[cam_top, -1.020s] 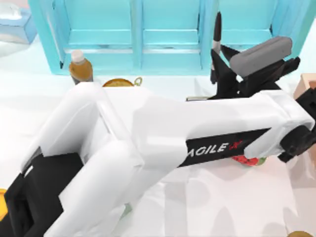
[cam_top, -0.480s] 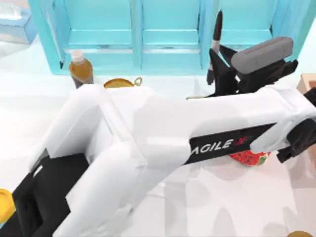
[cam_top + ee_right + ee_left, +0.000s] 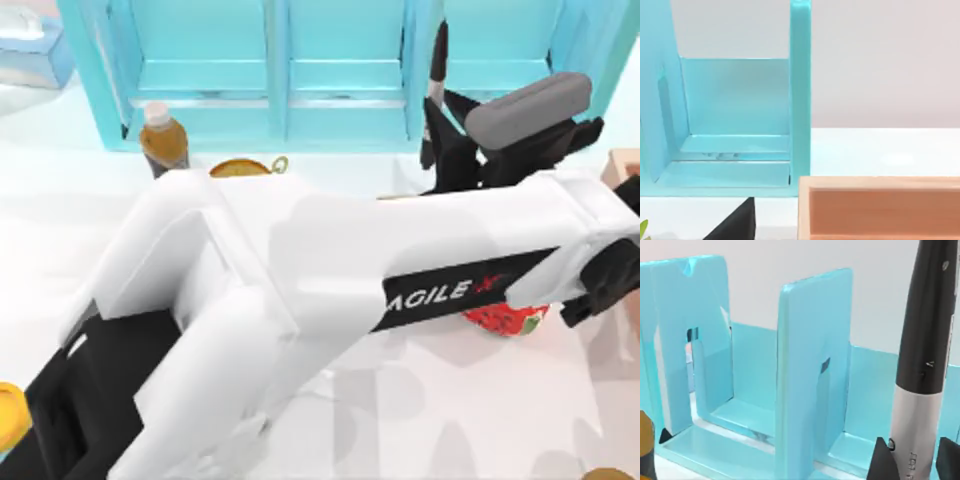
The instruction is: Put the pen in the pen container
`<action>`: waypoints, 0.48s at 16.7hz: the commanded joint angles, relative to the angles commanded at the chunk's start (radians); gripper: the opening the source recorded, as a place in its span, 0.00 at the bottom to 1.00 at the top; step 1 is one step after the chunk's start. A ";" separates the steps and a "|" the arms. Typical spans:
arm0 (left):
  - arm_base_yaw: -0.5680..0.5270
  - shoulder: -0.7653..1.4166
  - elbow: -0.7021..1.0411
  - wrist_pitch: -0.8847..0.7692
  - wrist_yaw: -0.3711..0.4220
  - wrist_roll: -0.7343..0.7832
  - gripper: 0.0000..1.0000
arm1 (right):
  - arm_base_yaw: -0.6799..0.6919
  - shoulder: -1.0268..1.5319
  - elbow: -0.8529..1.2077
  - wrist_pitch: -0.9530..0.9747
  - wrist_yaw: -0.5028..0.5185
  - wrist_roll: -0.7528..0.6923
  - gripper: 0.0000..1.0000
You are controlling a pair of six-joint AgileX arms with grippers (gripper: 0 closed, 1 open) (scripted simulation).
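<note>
The left arm (image 3: 330,270), a bulky white AgileX limb with black segments, reaches across the white desk (image 3: 450,400) from the near left toward the far right in the top view, and its black left end effector (image 3: 437,140) sits in front of the light blue plastic file rack with upright dividers (image 3: 280,70) that stands along the far edge. The end effector is clenched on the pen (image 3: 438,60), a thin dark stick with a black upper barrel and a silver-grey lower section; in the left wrist view the pen (image 3: 922,360) stands nearly upright between the two black fingertips (image 3: 882,460), which grip its silver part, with the rack's dividers (image 3: 812,370) just behind it. The pen is held up off the desk, its upper end lying over the rack's right-hand compartment in the top view. A small brown bottle with a white cap (image 3: 160,140) stands in front of the rack toward the left, and a flat golden round object (image 3: 240,168) lies near it, partly hidden by the arm. A red strawberry-like item (image 3: 505,320) peeks out beneath the arm's forearm. A pale blue box (image 3: 30,50) rests at the far left corner. The right wrist view shows the rack's end panel (image 3: 800,95) and a peach-coloured open wooden box (image 3: 880,207) beside it; whether the right end effector is released or clenched cannot be told.
</note>
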 joint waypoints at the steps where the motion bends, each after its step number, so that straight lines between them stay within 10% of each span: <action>1: 0.000 0.000 0.000 0.000 0.000 0.000 0.30 | 0.000 0.000 0.000 0.000 0.000 0.000 1.00; 8: 0.000 0.000 0.000 0.000 0.000 0.000 0.83 | 0.000 0.000 0.000 0.000 0.000 0.000 1.00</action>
